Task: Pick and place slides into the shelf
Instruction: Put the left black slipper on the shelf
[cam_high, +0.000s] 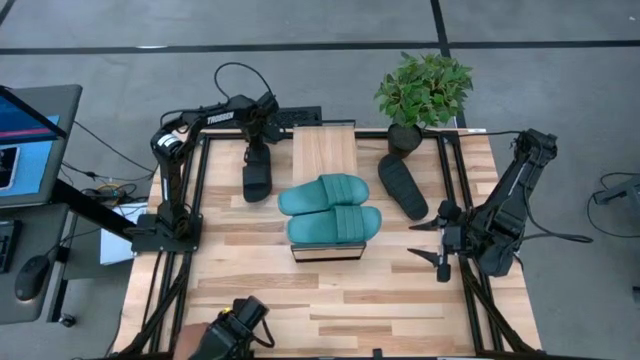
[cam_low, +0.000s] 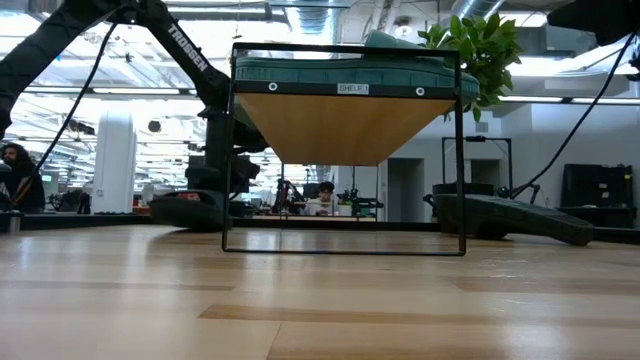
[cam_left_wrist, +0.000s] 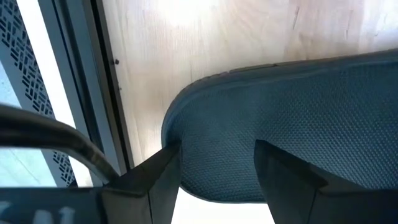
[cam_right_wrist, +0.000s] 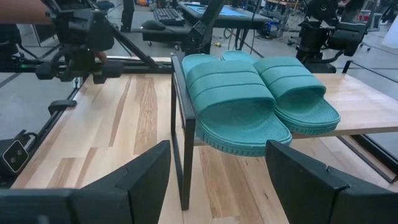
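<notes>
Two teal slides (cam_high: 332, 208) lie side by side, soles down, on the near half of the shelf (cam_high: 325, 150); they also show in the right wrist view (cam_right_wrist: 249, 99). One black slide (cam_high: 258, 172) lies flat on the table left of the shelf, and another black slide (cam_high: 402, 185) lies to its right. My left gripper (cam_high: 265, 132) is open, pointing down over the far end of the left black slide (cam_left_wrist: 298, 118). My right gripper (cam_high: 440, 245) waits open at the table's right side, facing the shelf. My left gripper (cam_left_wrist: 217, 180) stands at the rounded far end (cam_left_wrist: 205, 124) of the left black slide, coming from above. One finger (cam_left_wrist: 155, 177) is beside the sole's outer edge and the other (cam_left_wrist: 280, 177) is over the dotted footbed. I cannot tell whether either finger touches it.
A potted plant (cam_high: 424, 88) stands at the table's far right corner, just behind the right black slide. Black frame rails (cam_high: 195, 190) run along the table's edges. A dark device (cam_high: 235, 325) sits at the near edge. Bare wood lies near the shelf's front.
</notes>
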